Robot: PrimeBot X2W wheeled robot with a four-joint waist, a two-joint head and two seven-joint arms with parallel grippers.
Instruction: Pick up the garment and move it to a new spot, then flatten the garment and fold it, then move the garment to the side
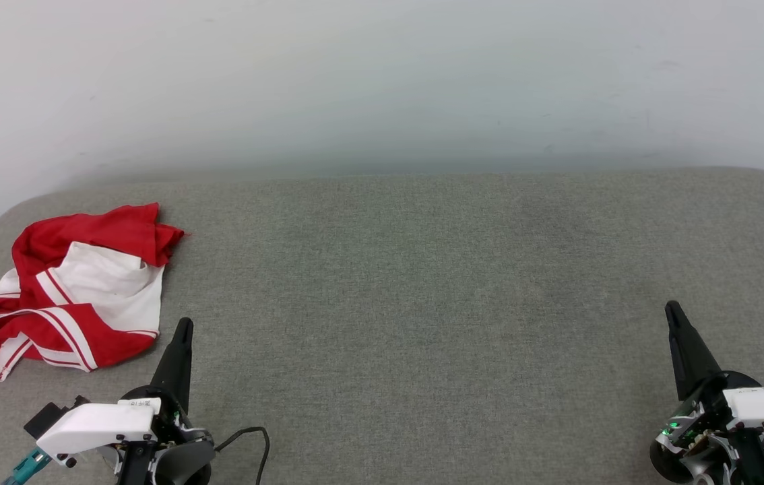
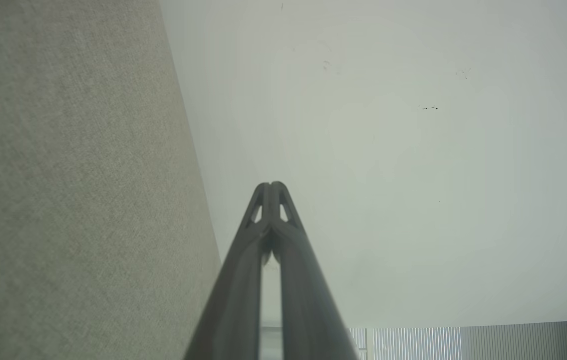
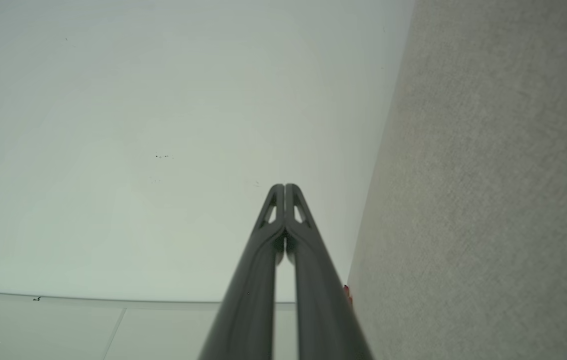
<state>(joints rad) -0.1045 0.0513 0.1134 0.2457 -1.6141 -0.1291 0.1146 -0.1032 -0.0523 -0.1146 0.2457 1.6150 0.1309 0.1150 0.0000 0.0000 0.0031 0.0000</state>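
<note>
Head view: a crumpled red-and-white shirt (image 1: pixel 65 289) lies at the left edge of a grey cushion (image 1: pixel 422 303), near the left gripper (image 1: pixel 184 325); the right gripper (image 1: pixel 672 310) is well apart. Left wrist view: fingers (image 2: pixel 233 300) pressed together, empty. Right wrist view: fingers (image 3: pixel 253 300) likewise together. Best next: open the left, pinch a raised fold.

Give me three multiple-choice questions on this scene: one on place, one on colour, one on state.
1. Where does the garment lie?
A. left end of the grey surface
B. centre
C. right end

2. What are its colours?
A. blue and white
B. red and white
C. black and yellow

3. How are the left gripper and right gripper?
A. both open
B. both shut, empty
C. left holds the garment

Answers: 1 A, it lies crumpled by the left edge; 2 B, red cloth with white panels and stripes; 3 B, the fingers meet in both wrist views, nothing between them.
</note>
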